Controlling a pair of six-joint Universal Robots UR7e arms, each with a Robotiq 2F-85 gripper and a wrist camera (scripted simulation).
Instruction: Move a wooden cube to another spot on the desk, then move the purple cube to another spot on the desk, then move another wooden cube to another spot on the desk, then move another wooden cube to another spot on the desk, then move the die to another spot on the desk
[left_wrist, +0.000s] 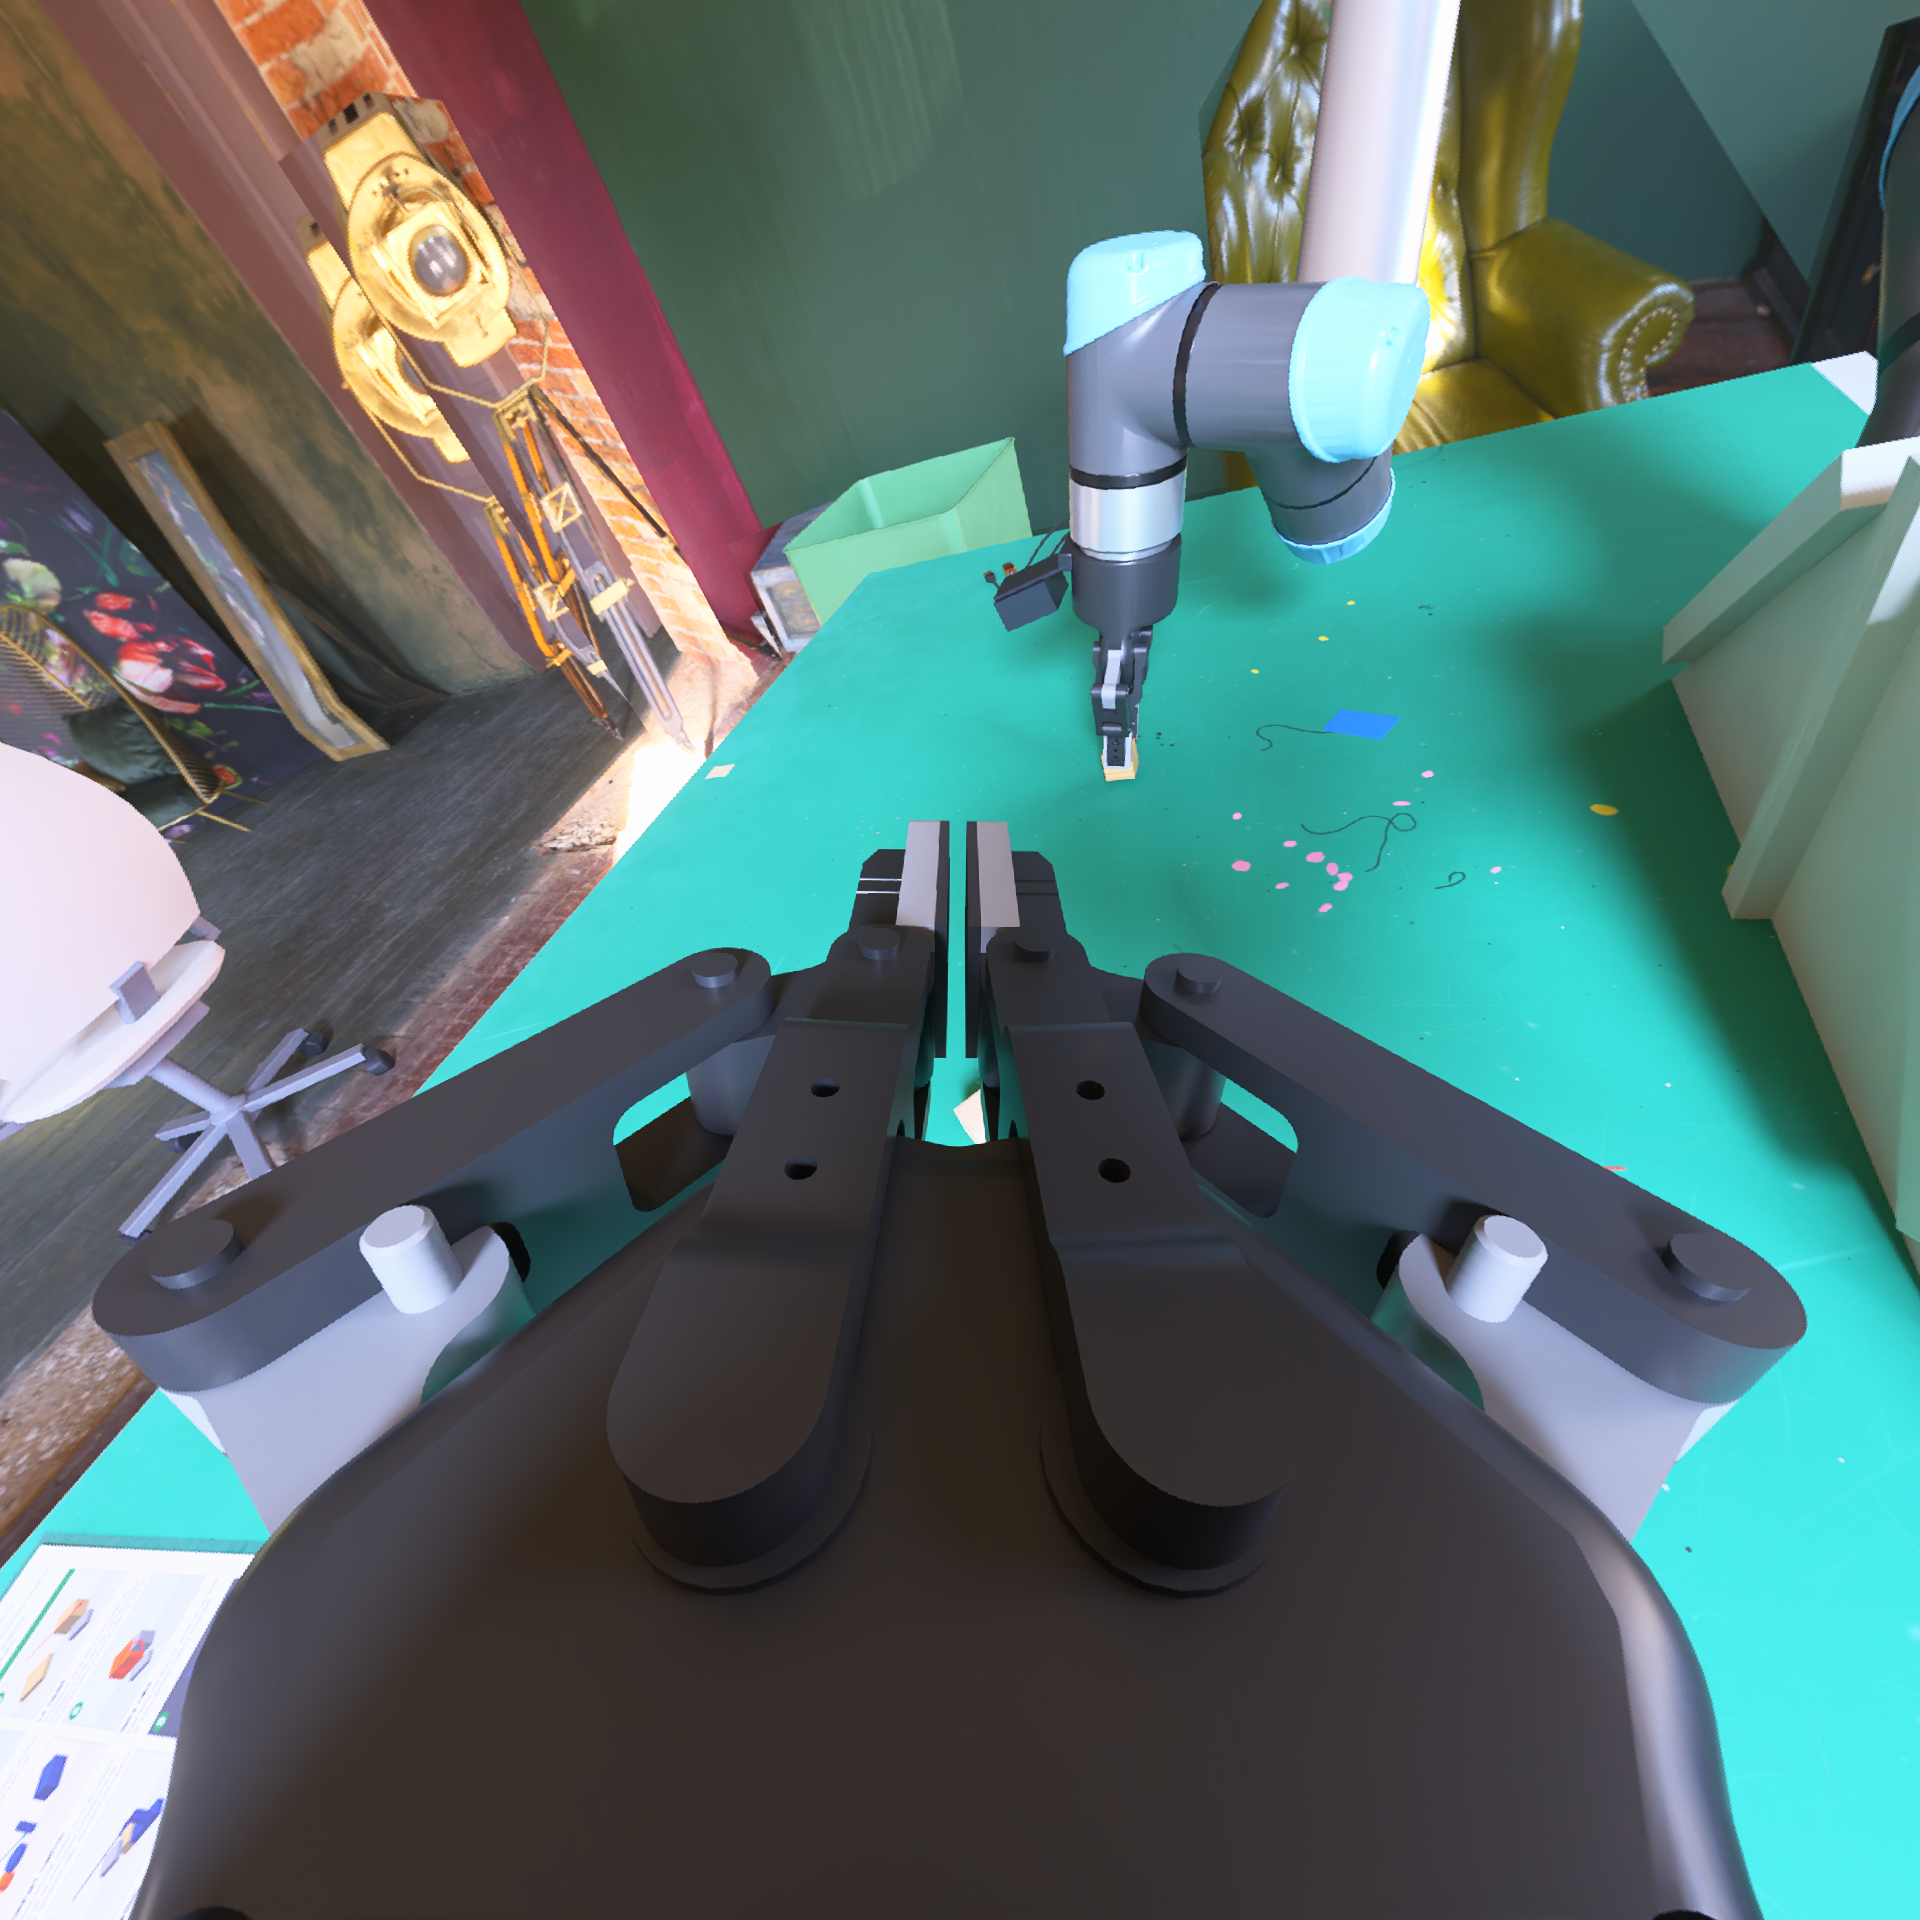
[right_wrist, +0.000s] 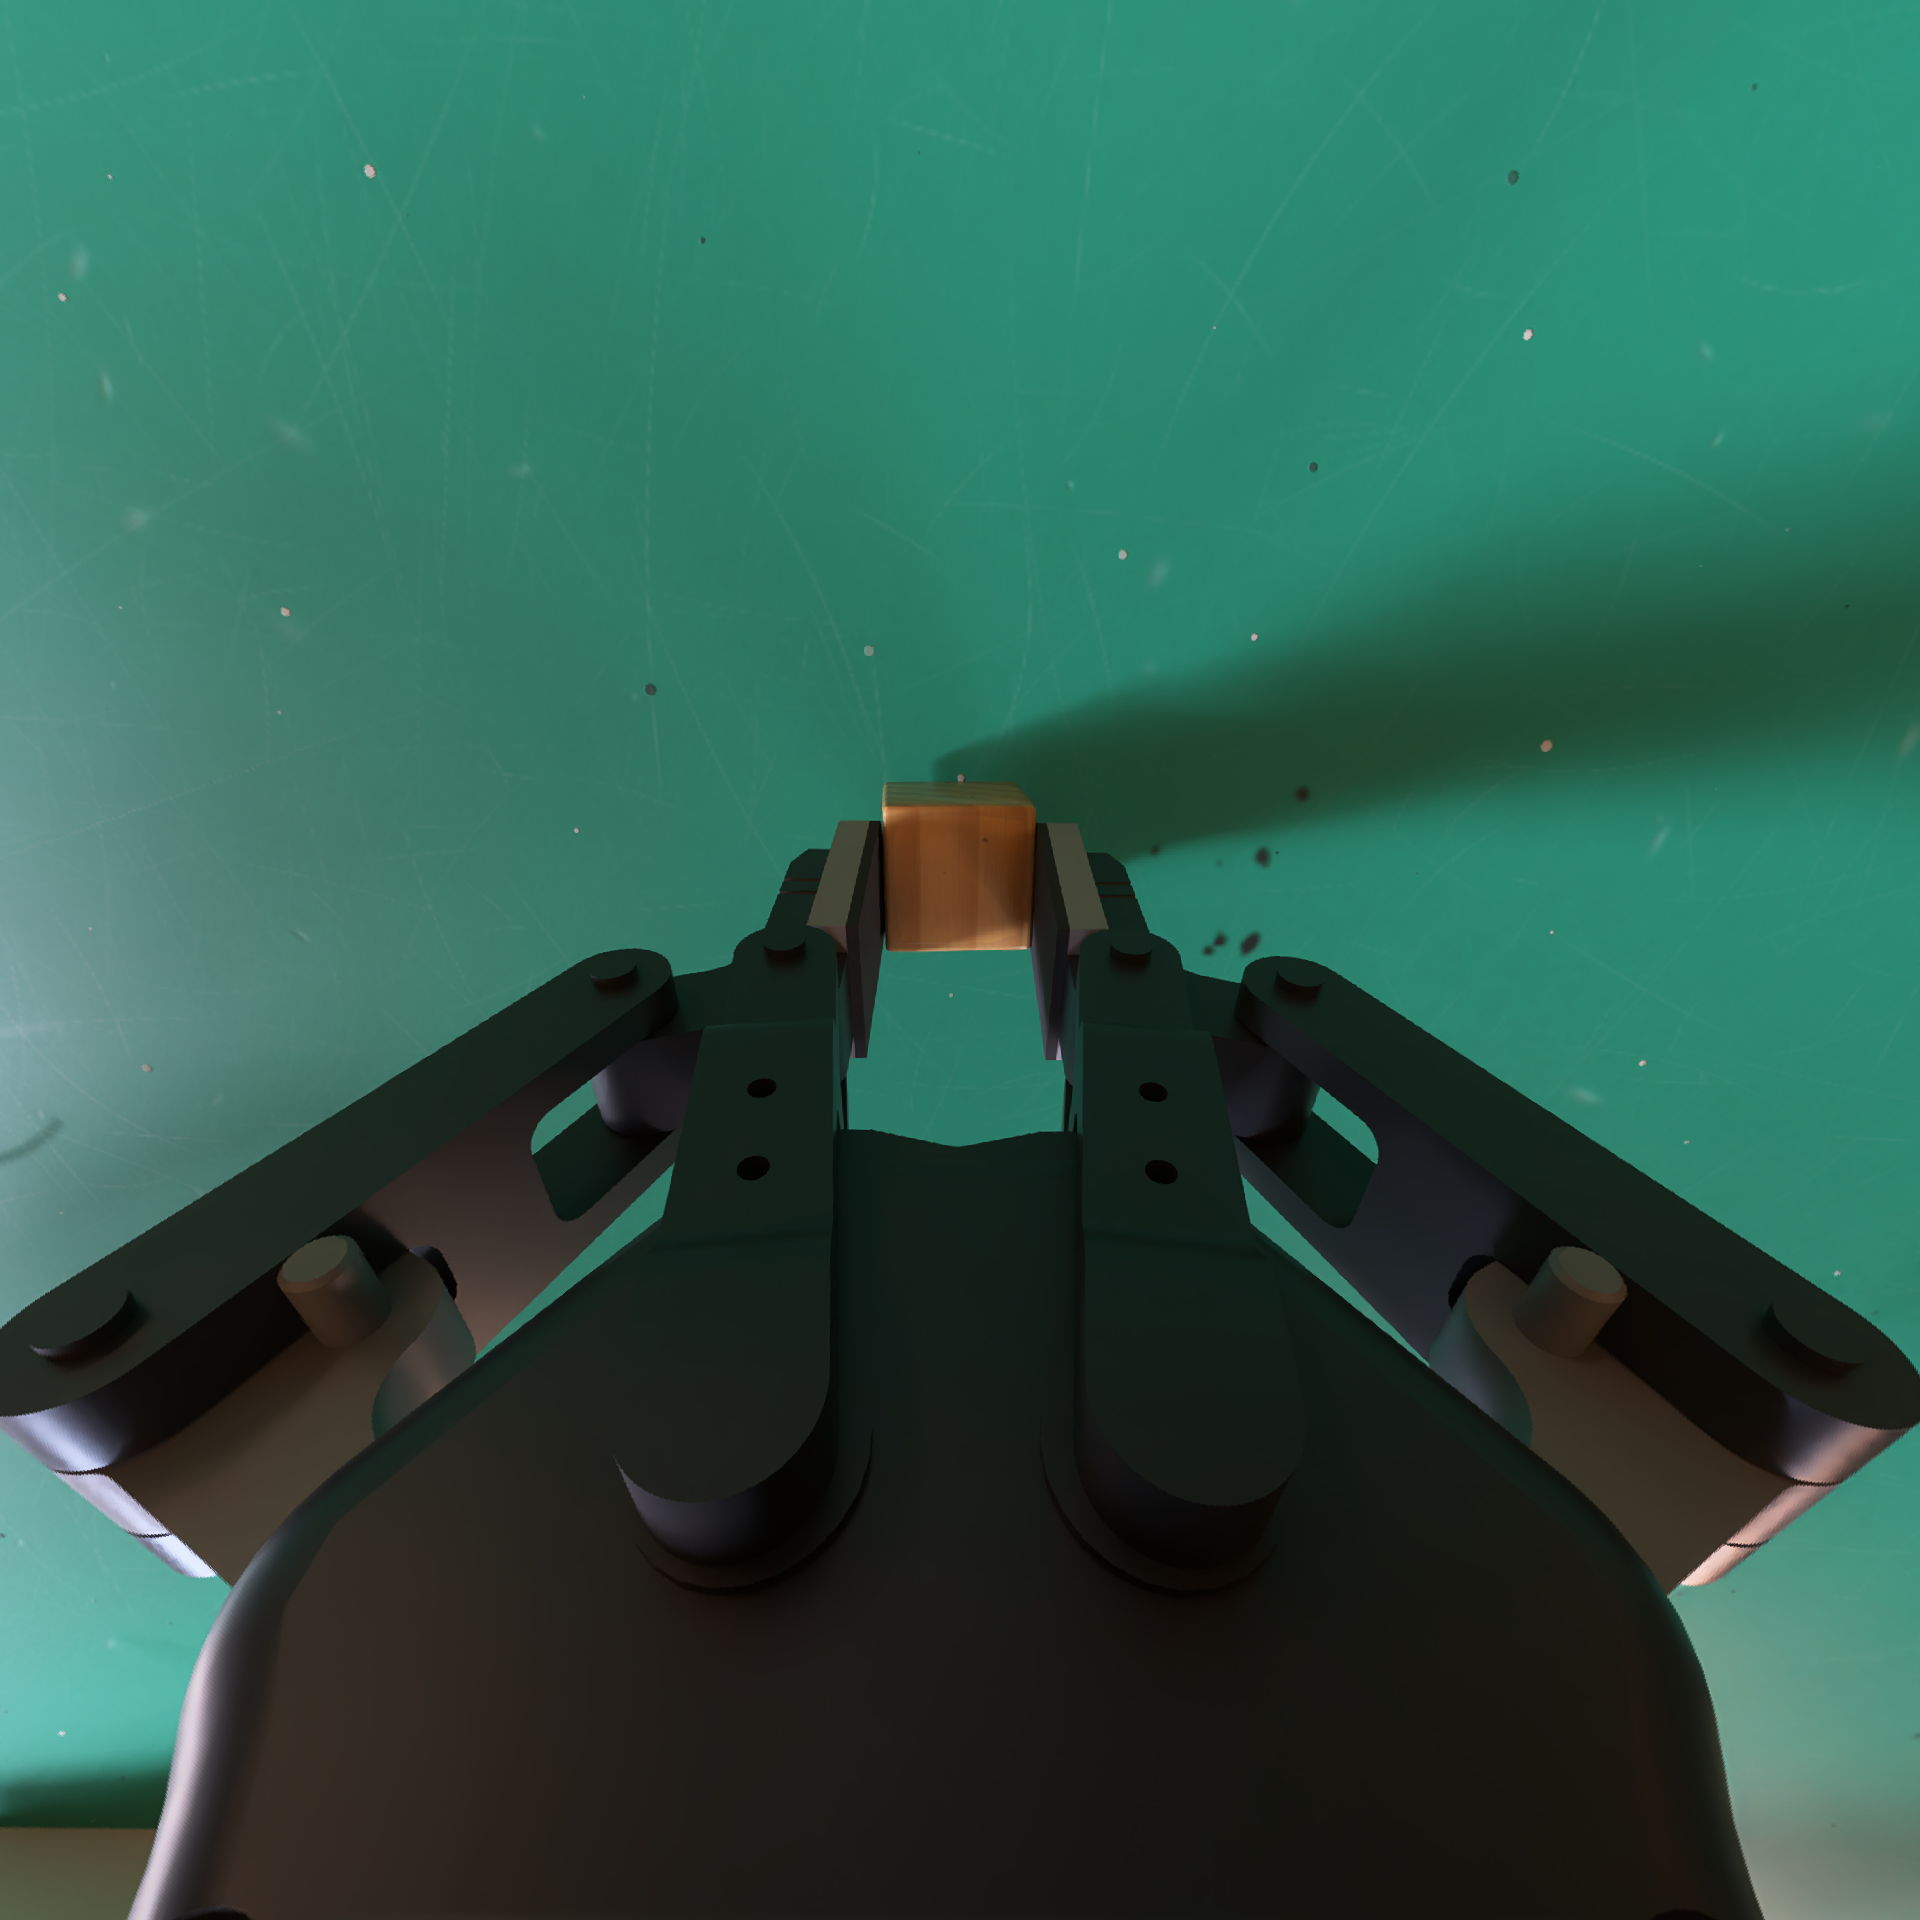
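A wooden cube (right_wrist: 958, 868) sits between the pads of my right gripper (right_wrist: 958, 844), which is shut on it right at the green desk (right_wrist: 623, 416). In the left wrist view the right gripper (left_wrist: 1114, 750) points straight down at mid-desk with the wooden cube (left_wrist: 1119, 770) at its tips, touching or just above the surface. My left gripper (left_wrist: 957, 831) is shut and empty, hovering over the desk (left_wrist: 1455, 1039) nearer its front. A small pale object (left_wrist: 970, 1117) shows in part behind my left fingers. The purple cube and the die are out of view.
A pale cabinet (left_wrist: 1829, 748) stands at the desk's right. A blue patch (left_wrist: 1361, 723), pink specks (left_wrist: 1314, 860) and scribbles mark the desk. A printed sheet (left_wrist: 83, 1704) lies at the front left. A green bin (left_wrist: 914, 520) and an office chair (left_wrist: 125, 997) stand beyond the left edge.
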